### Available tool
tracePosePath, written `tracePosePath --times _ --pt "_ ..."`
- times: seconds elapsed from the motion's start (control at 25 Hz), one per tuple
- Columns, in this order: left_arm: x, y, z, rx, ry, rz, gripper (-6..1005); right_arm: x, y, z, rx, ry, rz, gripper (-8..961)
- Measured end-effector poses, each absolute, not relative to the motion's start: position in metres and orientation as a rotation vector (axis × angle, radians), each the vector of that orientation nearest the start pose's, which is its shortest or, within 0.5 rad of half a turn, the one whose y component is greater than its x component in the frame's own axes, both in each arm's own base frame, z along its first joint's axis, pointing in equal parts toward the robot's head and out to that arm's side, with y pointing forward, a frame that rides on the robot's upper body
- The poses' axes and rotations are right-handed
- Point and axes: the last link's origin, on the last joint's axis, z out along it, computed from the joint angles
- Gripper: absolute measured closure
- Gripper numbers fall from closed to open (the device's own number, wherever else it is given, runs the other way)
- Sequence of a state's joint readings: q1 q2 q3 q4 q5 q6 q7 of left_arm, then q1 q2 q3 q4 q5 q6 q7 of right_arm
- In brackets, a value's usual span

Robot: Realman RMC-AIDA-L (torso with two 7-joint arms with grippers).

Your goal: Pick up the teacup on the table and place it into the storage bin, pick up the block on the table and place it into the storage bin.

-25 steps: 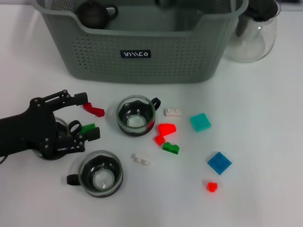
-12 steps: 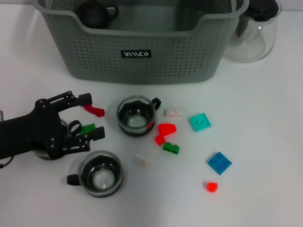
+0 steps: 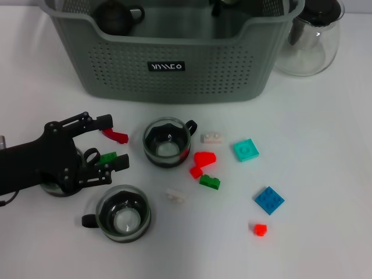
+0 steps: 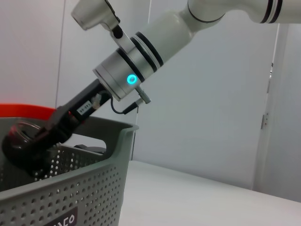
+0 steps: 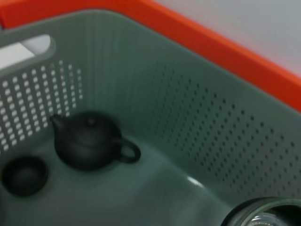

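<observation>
The grey-green storage bin stands at the back of the table. My right gripper reaches inside it, shut on a glass teacup that hangs above the bin floor. My left gripper hovers low at the left, open, its fingertips beside a red block and a green block. Two teacups stand in the open, one right of that hand and one nearer the front. A third glass is mostly hidden under the left hand.
Loose blocks lie right of the cups: white, teal, red, green, blue, small red. A black teapot sits in the bin. A glass pitcher stands at the back right.
My left hand slid slightly right toward the red and green blocks, then held still. A dark part of the right arm now shows at the bin's far rim.
</observation>
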State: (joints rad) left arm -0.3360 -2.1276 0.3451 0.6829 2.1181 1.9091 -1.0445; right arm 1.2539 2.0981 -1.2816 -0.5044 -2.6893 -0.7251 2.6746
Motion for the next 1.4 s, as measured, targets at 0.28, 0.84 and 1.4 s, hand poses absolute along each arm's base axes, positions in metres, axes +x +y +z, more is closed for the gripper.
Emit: tracePosePath --times 0.28,0.84,1.4 --pt "-0.303 0.240 0.019 -2.621 -0.434 -0.937 156 0.078 0.484 -0.069 -2.367 0.650 -0.222 894" --pt "-0.303 0.241 0.019 -2.614 -0.431 -0.940 156 0.081 0.486 -0.055 -2.340 0.686 -0.108 699" --pt "-0.303 0.239 0.023 -2.594 -0.438 -0.958 156 0.051 0.438 0.044 -2.443 0.561 0.558 368"
